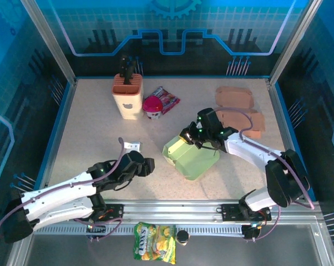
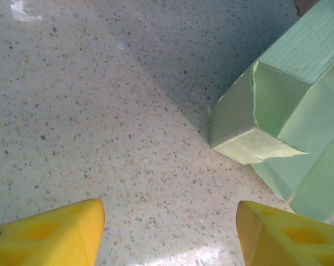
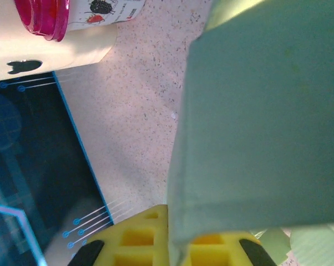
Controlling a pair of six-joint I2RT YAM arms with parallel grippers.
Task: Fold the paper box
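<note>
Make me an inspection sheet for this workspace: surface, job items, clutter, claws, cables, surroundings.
Surface: speckled table.
Job's things: green paper box, partly folded, mid-table.
Clutter: beige holder, pink-lidded cup, snack packet, brown cardboard flats at the back; snack bag by the front rail.
Claws: left claw open over bare table beside the box; right claw shut on a box wall.
Cables: purple cable along each arm.
Surroundings: blue panel walls, metal frame.
</note>
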